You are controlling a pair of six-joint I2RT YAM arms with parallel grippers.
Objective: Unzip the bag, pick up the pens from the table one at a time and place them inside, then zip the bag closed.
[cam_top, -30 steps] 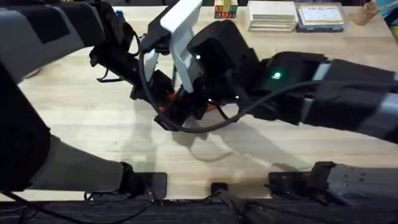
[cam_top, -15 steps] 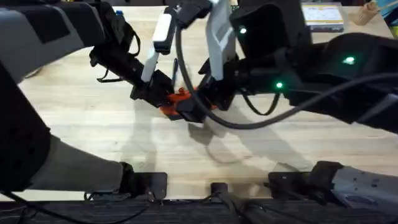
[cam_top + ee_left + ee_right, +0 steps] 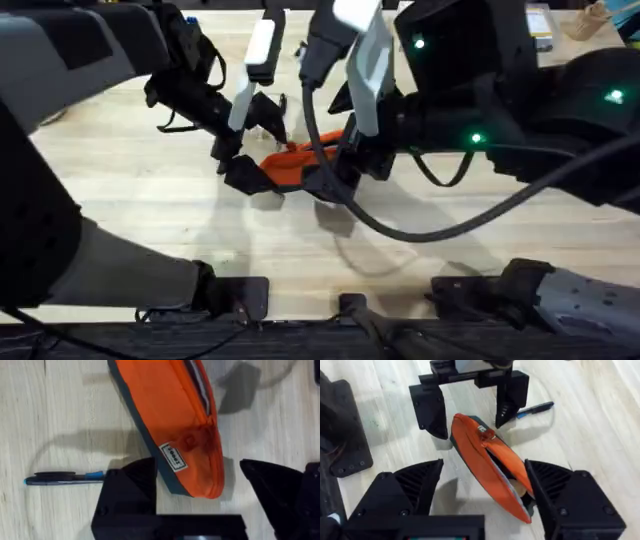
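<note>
Orange bag [image 3: 175, 425] lies flat on the desk [image 3: 45, 420], between the two arms, near the middle of the overhead view [image 3: 290, 168]. Its zipper [image 3: 507, 467] is partly open: the right wrist view shows the slit gaping along the upper seam, with a pale lining visible inside. Whether a pen is already inside, I cannot tell.

Left tool [image 3: 200, 485]: spread, not pinching anything. Its two black fingers straddle the labelled end of the bag, one on each side, apart from or at most brushing the fabric. Judgement: it has let go of the closed end and is about to move away, no longer keeping the pouch in place.

Right tool [image 3: 485, 490]: also spread, empty. It hovers over the opposite, gaping end of the bag, with one finger on either side of the pouch. Judgement: it is positioned either to widen the mouth or to go for a pen.

One pen [image 3: 62, 478], dark with a blue tip, lies on the desk just beside the left tool's finger, near the bag's labelled end, parallel to neither the bag nor the desk grain. It also shows in the right wrist view [image 3: 535, 409], beyond the left tool.

Stage, as judged: unzipping appears done or nearly so, at least one pen is not yet inside, and closing is not started.

Risk: the pen sits close under the left finger, so approach room is tight.
</note>
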